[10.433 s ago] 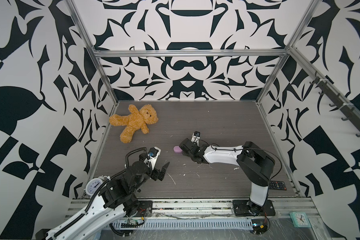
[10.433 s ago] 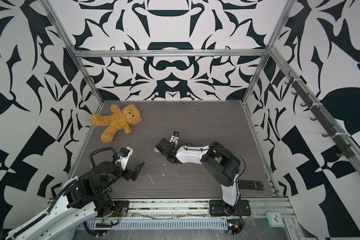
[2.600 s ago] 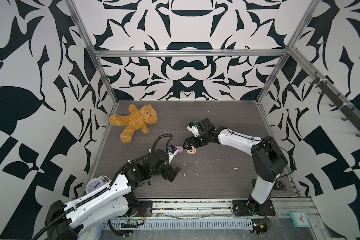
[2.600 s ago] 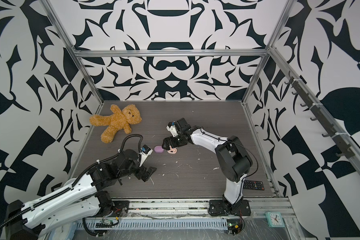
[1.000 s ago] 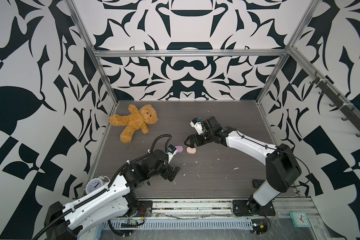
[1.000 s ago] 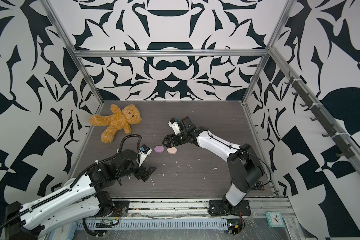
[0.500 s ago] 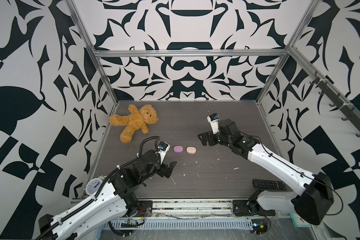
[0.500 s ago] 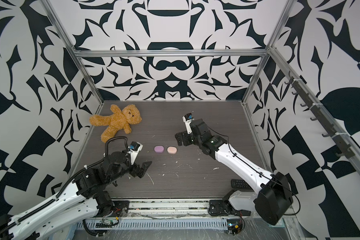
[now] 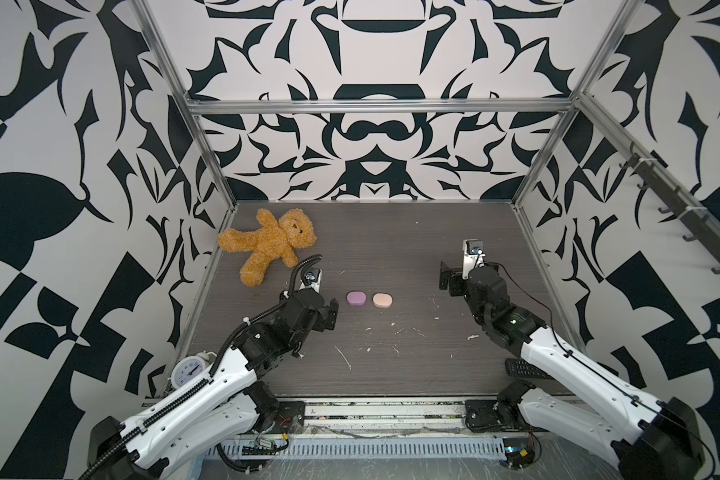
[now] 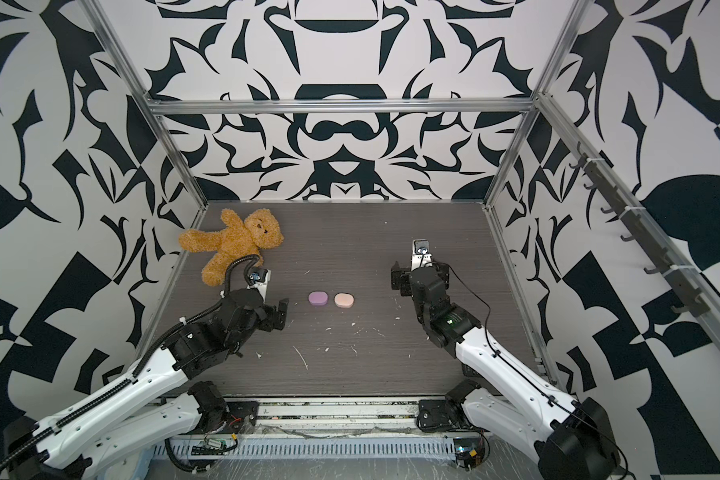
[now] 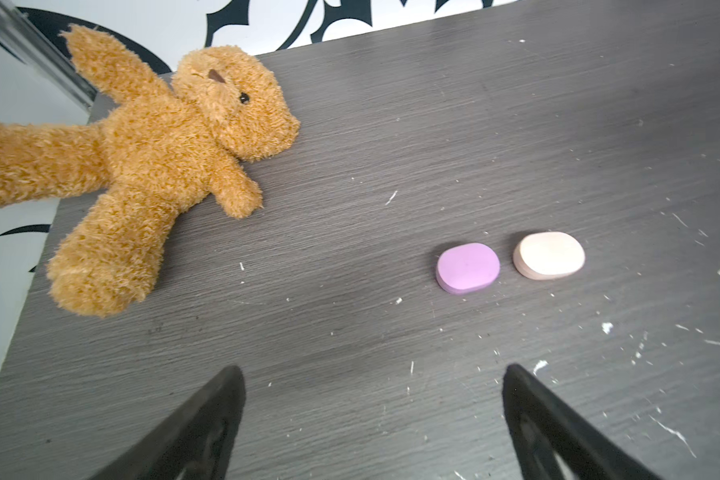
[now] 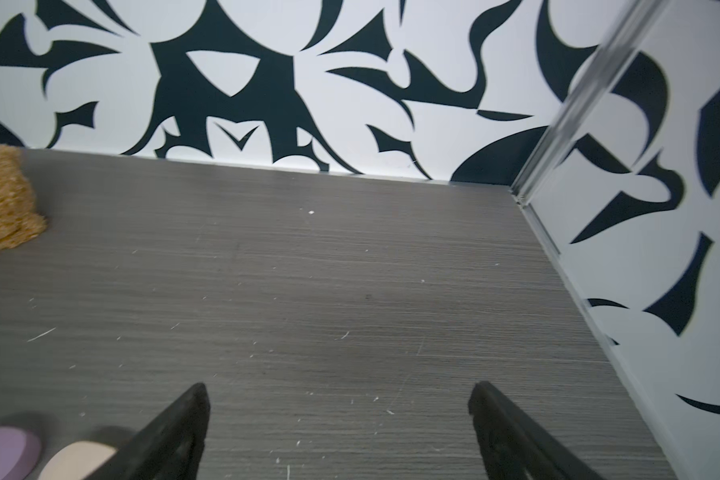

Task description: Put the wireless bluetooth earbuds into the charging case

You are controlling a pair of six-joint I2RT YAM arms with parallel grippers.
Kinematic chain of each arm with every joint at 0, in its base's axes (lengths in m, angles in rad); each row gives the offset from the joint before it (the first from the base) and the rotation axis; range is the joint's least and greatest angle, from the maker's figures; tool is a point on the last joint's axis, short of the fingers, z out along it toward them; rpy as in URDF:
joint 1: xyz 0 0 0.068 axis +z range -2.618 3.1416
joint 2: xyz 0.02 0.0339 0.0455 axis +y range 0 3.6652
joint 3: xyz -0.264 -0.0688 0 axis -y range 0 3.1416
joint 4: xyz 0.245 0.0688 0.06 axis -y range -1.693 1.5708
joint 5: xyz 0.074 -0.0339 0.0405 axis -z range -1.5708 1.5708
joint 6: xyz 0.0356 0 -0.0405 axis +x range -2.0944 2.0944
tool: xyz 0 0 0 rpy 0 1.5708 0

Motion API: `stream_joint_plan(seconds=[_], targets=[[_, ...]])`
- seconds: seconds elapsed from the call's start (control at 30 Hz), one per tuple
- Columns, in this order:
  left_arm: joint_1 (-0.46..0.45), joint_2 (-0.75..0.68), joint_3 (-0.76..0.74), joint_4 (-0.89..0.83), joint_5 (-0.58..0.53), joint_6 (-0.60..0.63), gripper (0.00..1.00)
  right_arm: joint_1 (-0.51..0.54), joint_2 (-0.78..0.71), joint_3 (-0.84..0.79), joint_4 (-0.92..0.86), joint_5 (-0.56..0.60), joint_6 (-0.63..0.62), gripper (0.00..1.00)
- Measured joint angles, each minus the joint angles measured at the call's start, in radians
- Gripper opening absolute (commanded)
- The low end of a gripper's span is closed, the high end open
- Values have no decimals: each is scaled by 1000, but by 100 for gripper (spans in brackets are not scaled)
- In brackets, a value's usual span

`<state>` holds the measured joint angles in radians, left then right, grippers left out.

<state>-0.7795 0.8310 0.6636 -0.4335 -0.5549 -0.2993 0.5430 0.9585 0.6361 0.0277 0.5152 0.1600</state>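
Observation:
Two shut oval charging cases lie side by side mid-table: a lilac case [image 9: 356, 298] [image 10: 318, 299] [image 11: 467, 268] and a peach case [image 9: 382, 300] [image 10: 344, 300] [image 11: 548, 254]. Both also show at the edge of the right wrist view, the lilac case [image 12: 1, 451] and the peach case [image 12: 75, 459]. The earbuds are out of view. My left gripper [image 9: 327, 316] [image 11: 374, 370] hangs open and empty just left of the lilac case. My right gripper [image 9: 458, 274] [image 12: 339, 386] is open and empty, well to the right of the peach case.
A brown teddy bear [image 9: 267, 245] lies at the back left. A white alarm clock [image 9: 188, 370] stands at the front left edge and a black remote [image 9: 524, 368] lies at the front right under my right arm. White scraps [image 9: 344, 357] litter the front of the table.
My right gripper has drawn away from the peach case to the right. My left gripper has moved slightly toward the back of the table. The left stayed open and the right has opened; the cases have not moved.

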Motion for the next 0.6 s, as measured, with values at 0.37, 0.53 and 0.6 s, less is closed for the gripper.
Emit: stream_joint_plan(seconds=[0.37,0.53,0.6], targets=[[335,71,-37,141,76,-4,99,-125,100,-53,87,88,-32,100],[420,139,-68,233,99,19,99,-200,145,-60,101,138,-32,100],[443,169,-80,295,104,42,99,-223,150,-65,113,142,-31,100]])
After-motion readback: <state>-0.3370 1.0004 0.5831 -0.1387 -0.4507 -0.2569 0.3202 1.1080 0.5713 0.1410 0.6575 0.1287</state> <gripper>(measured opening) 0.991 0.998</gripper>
